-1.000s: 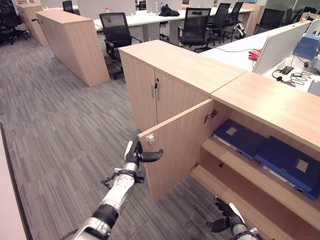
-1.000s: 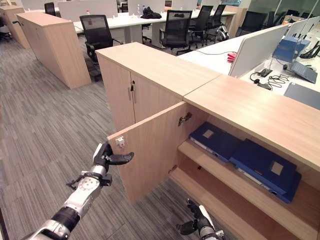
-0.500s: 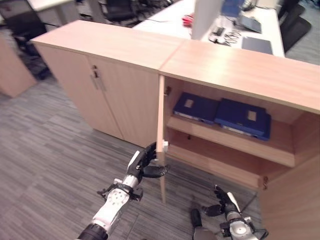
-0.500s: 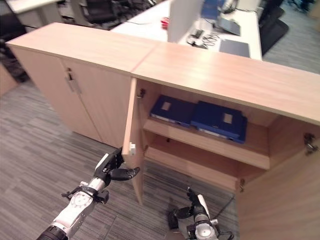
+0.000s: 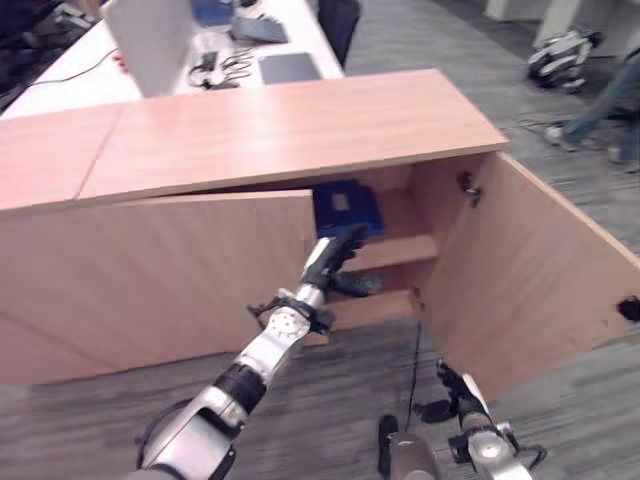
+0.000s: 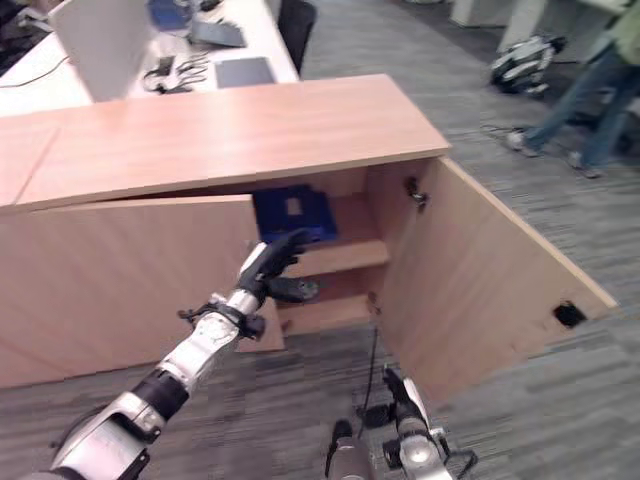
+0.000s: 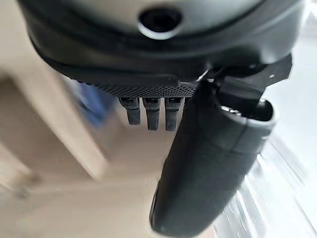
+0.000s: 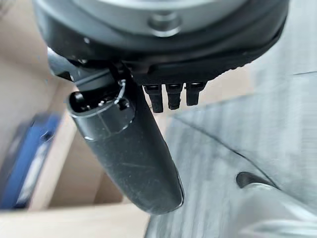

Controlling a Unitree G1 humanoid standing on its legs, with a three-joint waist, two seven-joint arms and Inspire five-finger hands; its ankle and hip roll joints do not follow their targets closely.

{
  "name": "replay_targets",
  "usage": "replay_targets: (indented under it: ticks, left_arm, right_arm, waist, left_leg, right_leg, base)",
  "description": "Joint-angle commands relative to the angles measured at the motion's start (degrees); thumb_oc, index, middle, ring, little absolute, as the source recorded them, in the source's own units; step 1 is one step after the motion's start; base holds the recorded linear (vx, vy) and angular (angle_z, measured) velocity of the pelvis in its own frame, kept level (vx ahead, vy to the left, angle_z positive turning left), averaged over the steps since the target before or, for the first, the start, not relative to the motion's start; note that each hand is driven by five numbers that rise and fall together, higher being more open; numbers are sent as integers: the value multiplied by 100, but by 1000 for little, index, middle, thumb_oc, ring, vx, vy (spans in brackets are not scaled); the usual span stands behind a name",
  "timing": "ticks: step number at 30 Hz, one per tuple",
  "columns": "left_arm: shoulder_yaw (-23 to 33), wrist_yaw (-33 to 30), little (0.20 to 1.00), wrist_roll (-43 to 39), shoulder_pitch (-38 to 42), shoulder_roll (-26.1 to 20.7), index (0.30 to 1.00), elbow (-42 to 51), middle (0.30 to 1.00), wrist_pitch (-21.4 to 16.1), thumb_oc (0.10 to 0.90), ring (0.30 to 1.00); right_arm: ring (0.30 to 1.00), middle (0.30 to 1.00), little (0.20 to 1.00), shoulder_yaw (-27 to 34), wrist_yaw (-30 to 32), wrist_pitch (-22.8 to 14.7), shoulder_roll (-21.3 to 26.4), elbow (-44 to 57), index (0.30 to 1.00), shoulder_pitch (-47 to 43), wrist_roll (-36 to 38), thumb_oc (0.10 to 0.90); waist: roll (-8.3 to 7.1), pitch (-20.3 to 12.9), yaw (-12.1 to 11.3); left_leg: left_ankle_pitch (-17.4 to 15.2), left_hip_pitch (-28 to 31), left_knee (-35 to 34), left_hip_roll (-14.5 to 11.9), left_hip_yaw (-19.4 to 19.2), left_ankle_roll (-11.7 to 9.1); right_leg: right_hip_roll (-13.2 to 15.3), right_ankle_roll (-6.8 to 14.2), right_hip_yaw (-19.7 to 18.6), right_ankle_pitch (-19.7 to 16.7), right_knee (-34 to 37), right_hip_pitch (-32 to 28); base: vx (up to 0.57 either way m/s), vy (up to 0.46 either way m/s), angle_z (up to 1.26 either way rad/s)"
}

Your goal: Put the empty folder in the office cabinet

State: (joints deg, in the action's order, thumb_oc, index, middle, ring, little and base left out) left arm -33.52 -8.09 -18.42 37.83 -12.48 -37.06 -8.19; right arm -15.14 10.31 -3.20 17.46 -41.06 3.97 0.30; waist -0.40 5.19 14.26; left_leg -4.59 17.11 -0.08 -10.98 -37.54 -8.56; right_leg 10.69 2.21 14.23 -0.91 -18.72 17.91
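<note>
Room: grey carpet floor (image 5: 330, 400); a white worktop (image 6: 130, 70) with laptops and cables lies at 11 o'clock beyond the cabinet. Whole view has swung since half a second ago, so the camera moved; a person's legs (image 6: 585, 100) now show at 2 o'clock.
Office cabinet (image 5: 290, 125): low, light wood, across the middle. Right door (image 5: 520, 270) stands wide at 3 o'clock; left door (image 5: 160, 270) now lies nearly across the front, hiding much of the inside that was open to view earlier.
Folder (image 5: 345, 208): blue, lying flat on the cabinet shelf (image 5: 390, 252) just above centre, already inside; a sensible resting place. Whether it is the empty one I cannot tell.
Left hand (image 5: 333, 262): released, fingers straight, thumb out, at the left door's free edge, holding nothing; likely guiding the door by pushing its edge.
Right hand (image 5: 455, 395): at 5 o'clock, low over the floor, relaxed, holding nothing, idle.
</note>
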Motion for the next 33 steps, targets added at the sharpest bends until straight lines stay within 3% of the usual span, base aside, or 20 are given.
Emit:
replay_targets:
  ticks: [1, 3, 4, 5, 6, 7, 8, 9, 10, 11, 13, 14, 16, 17, 19, 22, 25, 33]
  left_arm:
    - [295, -426, 900, 455, 940, 182, 900, -319, 900, -497, 800, 900]
    - [447, -403, 900, 300, 920, -7, 900, -267, 900, -553, 800, 900]
    - [452, -399, 900, 295, 910, -15, 900, -253, 900, -548, 800, 900]
    - [497, -379, 900, 232, 823, -95, 900, -158, 900, -573, 800, 900]
    - [525, -329, 900, 185, 661, -194, 900, 2, 900, -597, 800, 900]
    - [544, -250, 900, 147, 508, -280, 900, 158, 900, -618, 800, 900]
    - [686, -56, 900, -66, 33, -473, 900, 518, 900, -674, 800, 900]
    - [688, -54, 900, -68, 19, -481, 900, 533, 900, -666, 800, 900]
    - [907, 148, 900, -238, -782, -615, 900, 934, 900, -667, 800, 900]
    - [912, 148, 900, -237, -800, -628, 900, 953, 900, -658, 800, 900]
    - [1046, 337, 900, -272, -1424, -676, 900, 1106, 900, -635, 800, 900]
    - [1124, 477, 900, -202, -1915, -751, 900, 1161, 900, -612, 800, 900]
    - [1173, 648, 900, -133, -2420, -833, 900, 1175, 900, -579, 800, 900]
    - [1175, 649, 900, -133, -2421, -836, 900, 1178, 900, -578, 800, 900]
    - [1303, 797, 900, 65, -3085, -869, 900, 932, 900, -558, 800, 900]
    - [1408, 870, 900, 309, -3512, -787, 900, 439, 900, -485, 800, 900]
    - [1390, 968, 900, 931, -4030, -793, 900, -291, 900, -406, 800, 900]
    - [1673, 818, 900, 1392, -4084, -489, 900, -1943, 900, -297, 800, 900]
  right_arm:
    - [900, 900, 900, -174, 50, -374, 245, 383, 900, -67, 257, 800]
    - [900, 900, 900, -23, 77, -400, 385, 354, 900, -52, 320, 800]
    - [900, 900, 900, -28, 76, -400, 388, 354, 900, -51, 321, 800]
    - [900, 900, 900, -16, 94, -402, 401, 321, 900, -43, 346, 800]
    - [900, 900, 900, 35, 116, -411, 421, 223, 900, -38, 373, 800]
    - [900, 900, 900, 58, 110, -408, 444, 144, 900, -56, 379, 800]
    - [900, 900, 900, 120, 130, -400, 504, 60, 900, -122, 386, 800]
    - [900, 900, 900, 115, 130, -401, 502, 60, 900, -119, 387, 800]
    - [900, 900, 900, 154, 130, -366, 551, -73, 900, -190, 347, 800]
    - [900, 900, 900, 144, 130, -367, 545, -73, 900, -187, 346, 800]
    - [900, 900, 900, 215, 105, -338, 556, -166, 900, -224, 329, 800]
    - [900, 900, 900, 309, 92, -331, 555, -243, 900, -244, 334, 800]
    - [900, 900, 900, 372, 101, -335, 570, -320, 900, -335, 342, 800]
    - [900, 900, 900, 371, 101, -335, 568, -320, 900, -337, 342, 800]
    - [900, 900, 900, 350, 28, -386, 578, -321, 900, -421, 285, 800]
    - [900, 900, 900, 406, -44, -411, 485, -336, 900, -345, 305, 800]
    - [900, 900, 900, 464, -112, -456, 442, -212, 900, -315, 268, 800]
    - [900, 900, 900, 946, 112, -550, 479, -320, 900, -617, 802, 800]
  waist:
    - [101, -331, 417]
    - [216, -294, 558]
    - [225, -292, 564]
    - [221, -264, 577]
    - [285, -262, 526]
    - [249, -209, 486]
    - [197, -135, 294]
    - [200, -138, 306]
    - [68, -56, -25]
    - [60, -88, -17]
    - [-13, -37, -267]
    - [-52, -3, -494]
    - [-85, 42, -764]
    - [-90, 31, -762]
    - [2, 96, -969]
    - [95, 63, -977]
    - [171, -23, -920]
    - [116, -121, -879]
  left_leg:
    - [518, -364, -324, -84, 292, 82]
    - [564, -304, -168, -378, 351, -129]
    - [565, -308, -151, -403, 355, -146]
    - [930, -393, 3, -616, 216, -196]
    - [1073, -363, 158, -790, 363, -387]
    - [1373, -489, 416, -966, 308, -349]
    - [1708, -716, 1031, -1117, 678, -384]
    - [1697, -734, 1060, -1134, 696, -389]
    - [1573, -1030, 1409, -879, 1420, -153]
    - [1589, -1067, 1404, -867, 1418, -136]
    - [1288, -1231, 1357, -554, 1953, 42]
    - [996, -1377, 1139, -262, 2429, 116]
    - [815, -1686, 765, 134, 3064, 142]
    - [842, -1700, 750, 139, 3063, 144]
    - [628, -1726, 253, 453, 3698, 163]
    - [613, -1474, 25, 483, 3592, 197]
    - [683, -1162, -385, 465, 3226, 232]
    - [464, -904, -492, 493, 2894, 312]
  right_leg:
    - [375, 1024, -346, -477, 1575, -1303]
    - [145, 979, -496, -147, 1508, -1342]
    - [127, 966, -490, -137, 1503, -1344]
    - [-1, 846, -454, -178, 1529, -1334]
    - [-172, 812, -520, -8, 1598, -1465]
    - [-284, 694, -493, -58, 1623, -1488]
    - [-490, 524, -606, 0, 1741, -1648]
    - [-499, 518, -595, 0, 1746, -1653]
    - [-542, 432, -804, 70, 1819, -1809]
    - [-531, 431, -805, 47, 1825, -1774]
    - [-503, 438, -999, 103, 1852, -1890]
    - [-475, 445, -1140, 164, 1905, -2042]
    - [-446, 465, -1309, 193, 2002, -2194]
    - [-442, 465, -1309, 176, 2007, -2175]
    - [-547, 479, -1578, 238, 1990, -2188]
    - [-572, 492, -1689, 228, 2027, -2246]
    - [-553, 545, -1730, 148, 2008, -2191]
    - [-461, 676, -1796, 95, 2063, -2205]
  base:
    - [78, -223, -102]
    - [145, -236, -74]
    - [59, -258, -33]
    - [60, -230, -20]
    - [3, -326, -17]
    - [140, -381, -19]
    - [25, -297, -20]
    - [138, -336, -46]
    - [49, -147, -85]
    - [93, -186, -137]
    - [126, -23, -67]
    - [240, 34, -19]
    - [212, 22, -76]
    - [120, 6, -94]
    - [99, 10, -74]
    - [64, 56, -87]
    - [55, 91, -55]
    - [6, 53, -27]
